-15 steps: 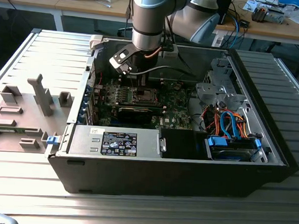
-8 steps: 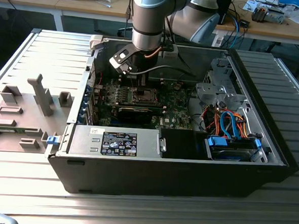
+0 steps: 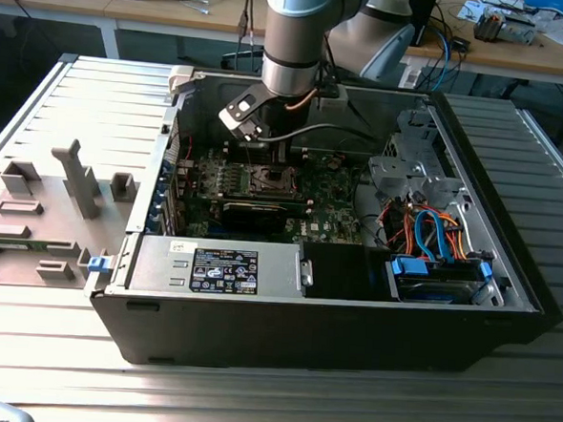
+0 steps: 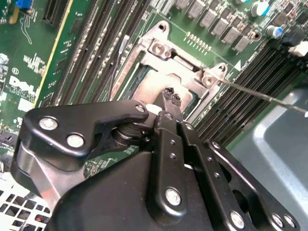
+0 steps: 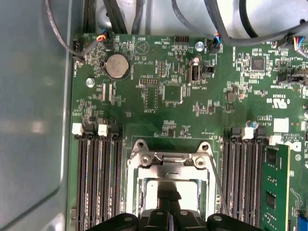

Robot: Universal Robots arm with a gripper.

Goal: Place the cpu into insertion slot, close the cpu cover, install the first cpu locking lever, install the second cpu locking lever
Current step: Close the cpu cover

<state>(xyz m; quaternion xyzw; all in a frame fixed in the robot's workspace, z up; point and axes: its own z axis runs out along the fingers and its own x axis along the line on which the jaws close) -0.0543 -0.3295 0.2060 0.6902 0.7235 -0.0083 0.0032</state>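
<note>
Gripper (image 4: 171, 98) sits low over the socket with its fingers pressed together. Nothing is visible between them, and the tips are over the window of the cpu cover (image 5: 168, 166). Whether the tips touch the surface below cannot be told. Inside that window lies the cpu (image 5: 151, 190), pale silver top up, flat and square to the frame, so it reads as seated. The cover appears to be lowered flat over it, hinge end on the side away from the gripper. Judgement: the first two steps look done. From one corner of the cover a thin wire locking lever (image 4: 260, 95) runs out at an angle across the neighbouring memory slots (image 5: 98, 178), well off the frame edge; it looks unlatched. A second lever (image 4: 115, 67) lies just beside the cover's opposite edge; whether it is hooked under its catch cannot be told. Both lever steps are likely left to do. A green memory stick (image 5: 274, 187) stands in a slot farther out from the cover, beyond the second lever. Beyond the cover's hinge end, the motherboard (image 5: 159, 96) carries a coin cell (image 5: 117, 66) and cable plugs. The board lies in the open computer case (image 3: 350, 340).
</note>
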